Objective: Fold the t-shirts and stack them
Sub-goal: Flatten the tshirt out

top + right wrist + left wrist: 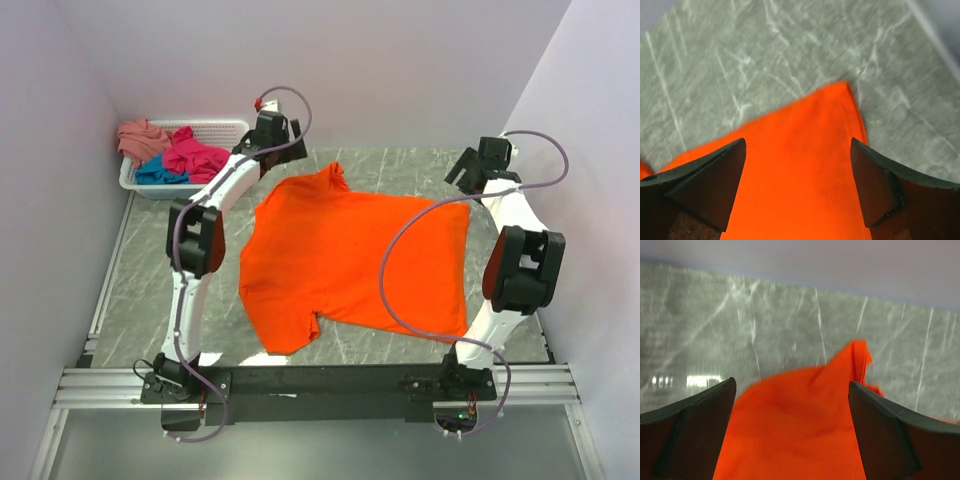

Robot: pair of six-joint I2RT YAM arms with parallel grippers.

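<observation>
Both grippers stand with jaws spread wide and nothing clamped: the left gripper [792, 390] hangs over the far left sleeve of the orange t-shirt [350, 260], the right gripper [797, 145] over its far right corner (whether any fingertip touches cloth, I cannot tell). The orange t-shirt lies spread on the table [150, 290] with no fold made. The salmon shirt [140, 138], magenta shirt [195, 158] and teal shirt [160, 175] sit bunched in the white basket [228, 126] at far left, so I judge the task barely begun.
</observation>
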